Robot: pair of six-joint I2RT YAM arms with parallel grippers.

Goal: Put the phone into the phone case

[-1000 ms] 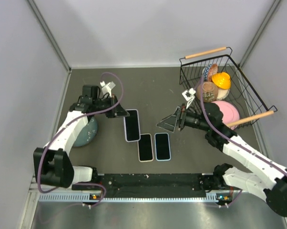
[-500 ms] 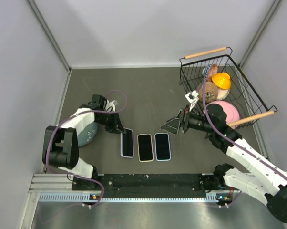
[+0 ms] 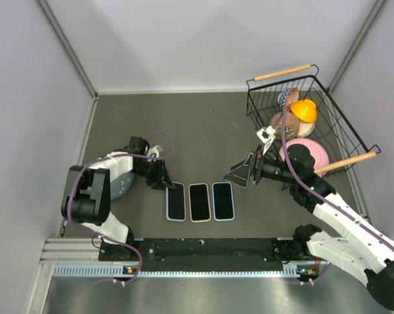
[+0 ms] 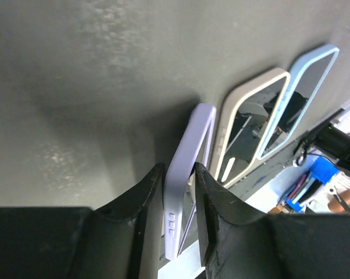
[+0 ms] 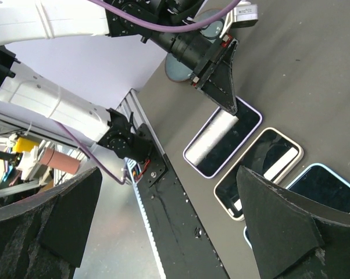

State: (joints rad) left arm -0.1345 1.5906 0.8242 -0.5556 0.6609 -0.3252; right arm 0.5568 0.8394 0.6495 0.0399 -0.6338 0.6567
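Three phones lie side by side near the front edge, each a dark glossy face inside a coloured rim: lavender (image 3: 176,201), beige (image 3: 199,202) and light blue (image 3: 223,200). My left gripper (image 3: 163,182) is opening around the lavender one's far left edge. In the left wrist view its fingers (image 4: 149,195) straddle the lavender side wall (image 4: 186,168), with the beige (image 4: 250,125) and blue (image 4: 314,81) ones beyond. My right gripper (image 3: 239,175) is open and empty, hovering just behind the blue phone. The right wrist view shows the lavender (image 5: 224,142), beige (image 5: 259,171) and blue (image 5: 323,189) phones below.
A black wire basket (image 3: 328,124) with wooden handles holds toys at the back right, with a pink dish (image 3: 313,154) among them. A grey-blue dome (image 3: 118,182) sits under the left arm. A black rail (image 3: 203,247) runs along the near edge. Grey walls enclose the table.
My left gripper pulled the lavender phone from farther back toward the front, in line with the other two. My right gripper drifted slightly right.
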